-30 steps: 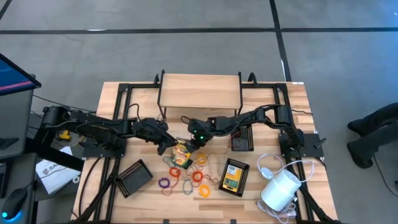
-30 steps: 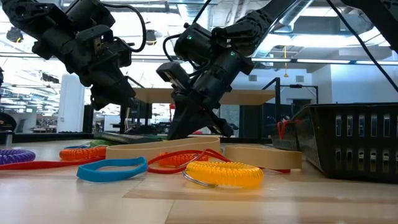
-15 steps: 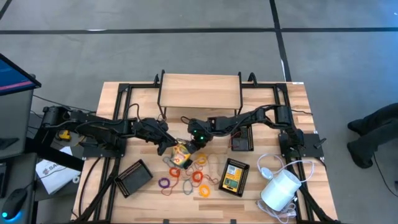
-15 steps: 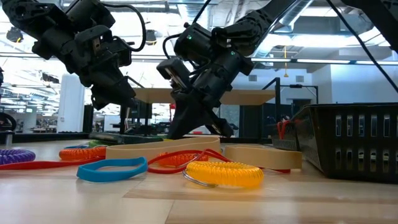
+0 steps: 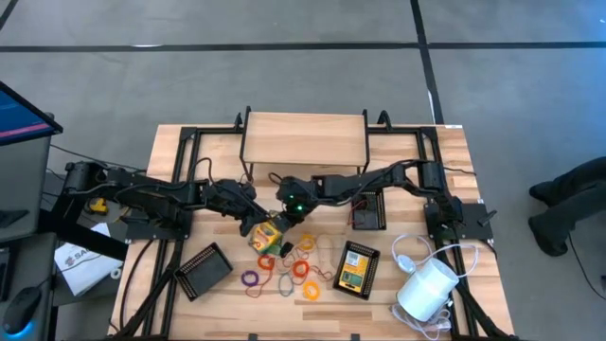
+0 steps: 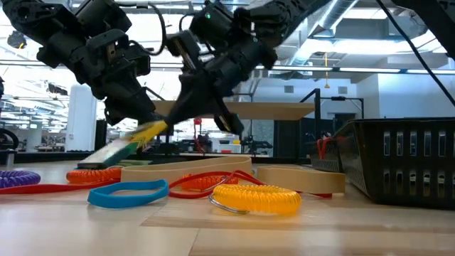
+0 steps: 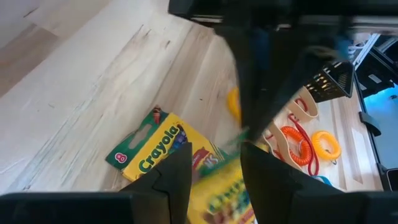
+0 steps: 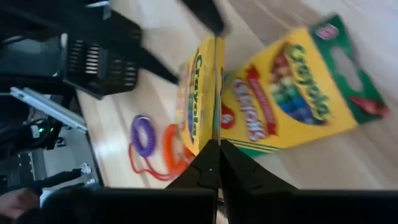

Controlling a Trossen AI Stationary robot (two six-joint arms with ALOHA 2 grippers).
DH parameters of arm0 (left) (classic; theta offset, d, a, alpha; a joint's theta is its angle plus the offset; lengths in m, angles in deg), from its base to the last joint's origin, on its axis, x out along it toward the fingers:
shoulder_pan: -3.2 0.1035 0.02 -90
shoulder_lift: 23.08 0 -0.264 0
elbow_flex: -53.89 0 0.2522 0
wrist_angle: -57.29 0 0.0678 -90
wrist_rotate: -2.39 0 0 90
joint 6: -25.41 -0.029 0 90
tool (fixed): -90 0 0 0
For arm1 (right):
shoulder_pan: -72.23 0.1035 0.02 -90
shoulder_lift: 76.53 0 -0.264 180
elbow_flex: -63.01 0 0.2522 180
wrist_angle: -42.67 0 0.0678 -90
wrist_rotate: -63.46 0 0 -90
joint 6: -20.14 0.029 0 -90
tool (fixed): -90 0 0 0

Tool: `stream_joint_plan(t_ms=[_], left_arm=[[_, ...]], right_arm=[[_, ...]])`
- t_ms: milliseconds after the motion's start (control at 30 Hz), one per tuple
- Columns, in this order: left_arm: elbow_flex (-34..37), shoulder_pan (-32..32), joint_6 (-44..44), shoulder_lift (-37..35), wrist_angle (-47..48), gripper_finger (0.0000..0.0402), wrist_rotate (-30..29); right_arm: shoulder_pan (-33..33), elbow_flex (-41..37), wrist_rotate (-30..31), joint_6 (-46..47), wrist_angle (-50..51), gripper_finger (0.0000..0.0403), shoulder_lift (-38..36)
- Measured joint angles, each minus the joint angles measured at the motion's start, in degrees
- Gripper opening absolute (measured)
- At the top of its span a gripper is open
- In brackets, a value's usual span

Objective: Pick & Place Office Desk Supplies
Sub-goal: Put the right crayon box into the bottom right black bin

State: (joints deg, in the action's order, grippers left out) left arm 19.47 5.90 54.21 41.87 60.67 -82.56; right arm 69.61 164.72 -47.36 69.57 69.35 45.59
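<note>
Two yellow-and-green crayon boxes sit at the table's middle. One box [image 8: 292,93] lies flat on the wood, also seen as the flat box [image 7: 152,152]. My right gripper [image 8: 216,163] is shut on the other box [image 6: 138,139], which slants with its yellow end up. My left gripper [image 7: 216,180] is open and hovers just left of the boxes [image 5: 267,237], fingers on either side of the blurred held box; I cannot tell whether it touches. Coloured elastic loops [image 5: 294,270] lie scattered nearer the front edge. My right gripper pinches the crayon box by one thin edge [image 8: 208,134] between its two fingers. The fingers come slanting down from the table's right. The box stands on edge in the hold and stretches away from the fingertips, tilted, with its green end [image 6: 114,153] lowest.
A black mesh tray [image 5: 204,268] lies front left, another tray [image 5: 367,213] sits right of centre, and a third tray [image 5: 377,259] holds a yellow pack. A white cylinder with cord [image 5: 426,289] is at front right. A wooden riser [image 5: 303,140] spans the far side.
My right gripper has moved up and toward the table's left, still shut on the crayon box. The box has been tipped up off the flat one: its yellow end has risen while its green end stays low. My left gripper has kept still.
</note>
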Motion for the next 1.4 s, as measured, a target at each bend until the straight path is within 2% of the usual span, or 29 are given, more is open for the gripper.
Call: stream_joint_plan(t_ms=[233,500,833,1067,1200,1400], left_arm=[[-0.09,0.02,0.18,-0.05,-1.63,0.0131,0.01],[-0.09,0.02,0.58,-0.13,-10.38,0.0131,0.08],[-0.04,0.02,0.23,-7.9,-14.35,0.0131,-0.22],[-0.06,0.02,-1.96,-15.82,-13.94,0.0131,-3.58],[-0.06,0.02,-3.06,-17.28,-12.44,0.0131,-4.75],[-0.04,0.02,-3.08,-17.23,-9.08,0.0131,-6.03]], right_arm=[[0.01,5.96,0.16,-4.03,8.02,0.0,0.0],[-0.12,7.31,1.23,-5.34,12.11,0.0,-0.04],[-0.04,7.34,1.25,-5.88,11.69,0.0,-1.21],[-1.26,7.34,1.35,-6.59,12.62,0.0,-5.91],[-2.13,7.34,1.85,-7.48,14.24,0.0,-9.89],[-2.33,7.34,7.2,-9.28,20.83,0.0,-17.75]])
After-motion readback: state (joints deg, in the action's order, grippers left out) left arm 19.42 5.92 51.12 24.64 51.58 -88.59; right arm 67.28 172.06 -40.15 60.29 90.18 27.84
